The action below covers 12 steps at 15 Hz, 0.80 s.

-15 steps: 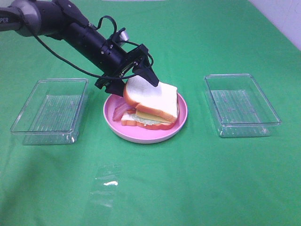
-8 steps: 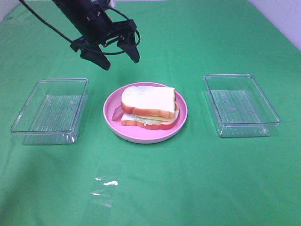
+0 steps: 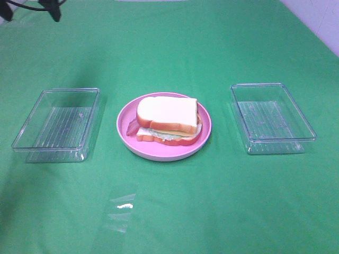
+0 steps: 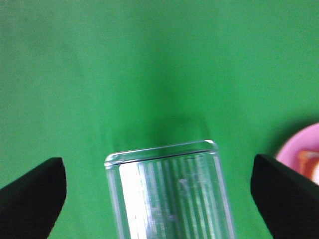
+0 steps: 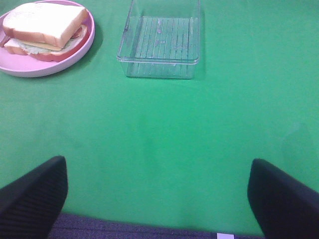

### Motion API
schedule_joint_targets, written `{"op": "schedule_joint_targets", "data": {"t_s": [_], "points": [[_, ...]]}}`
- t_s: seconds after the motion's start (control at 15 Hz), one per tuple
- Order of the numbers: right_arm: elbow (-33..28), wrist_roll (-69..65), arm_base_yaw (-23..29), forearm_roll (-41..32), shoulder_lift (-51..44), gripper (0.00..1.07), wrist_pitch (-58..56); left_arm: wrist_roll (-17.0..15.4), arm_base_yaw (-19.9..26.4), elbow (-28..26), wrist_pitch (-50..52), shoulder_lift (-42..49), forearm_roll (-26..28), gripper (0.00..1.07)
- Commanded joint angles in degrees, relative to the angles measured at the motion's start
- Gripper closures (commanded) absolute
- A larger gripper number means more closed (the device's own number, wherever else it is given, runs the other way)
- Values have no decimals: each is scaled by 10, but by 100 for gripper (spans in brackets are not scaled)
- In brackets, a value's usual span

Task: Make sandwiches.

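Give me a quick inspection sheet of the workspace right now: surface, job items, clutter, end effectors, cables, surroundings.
Surface: green cloth table, wrinkled at the front.
Job's things: toy sandwich, white bread on top, lettuce, cheese and bacon showing, lying on the round pink plate.
Clutter: two clear plastic trays, left tray and right tray, both empty.
End effectors: left end effector open, holding nothing; right end effector open, holding nothing.
Cables: black cable at far left.
Surroundings: pale wall at far right.

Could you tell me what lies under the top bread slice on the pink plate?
Under the top bread slice: yellow cheese, pale lettuce, a bacon end, bottom slice. Their middles are covered.
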<state>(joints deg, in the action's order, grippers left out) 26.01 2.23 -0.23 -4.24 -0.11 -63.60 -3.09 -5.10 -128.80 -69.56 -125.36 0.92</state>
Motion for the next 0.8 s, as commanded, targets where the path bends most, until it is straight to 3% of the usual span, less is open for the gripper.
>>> {"op": "schedule_joint_targets", "data": {"t_s": [0.07, 0.2, 0.33, 0.47, 0.53, 0.8], "points": [[-1, -2, 1, -1, -18, 14, 2, 9, 43, 31, -58, 15, 28, 15], [-1, -2, 1, -1, -18, 14, 2, 15, 58, 73, -58, 37, 37, 15], [-1, -2, 1, -1, -18, 14, 2, 26, 60, 176, -58, 97, 28, 15], [-1, -2, 1, -1, -18, 14, 2, 26, 60, 309, -58, 187, 33, 15], [-1, -2, 1, -1, -18, 14, 2, 31, 60, 434, -58, 273, 31, 15], [-1, -2, 1, -1, -18, 14, 2, 36, 60, 708, -29, 517, 28, 15]]}}
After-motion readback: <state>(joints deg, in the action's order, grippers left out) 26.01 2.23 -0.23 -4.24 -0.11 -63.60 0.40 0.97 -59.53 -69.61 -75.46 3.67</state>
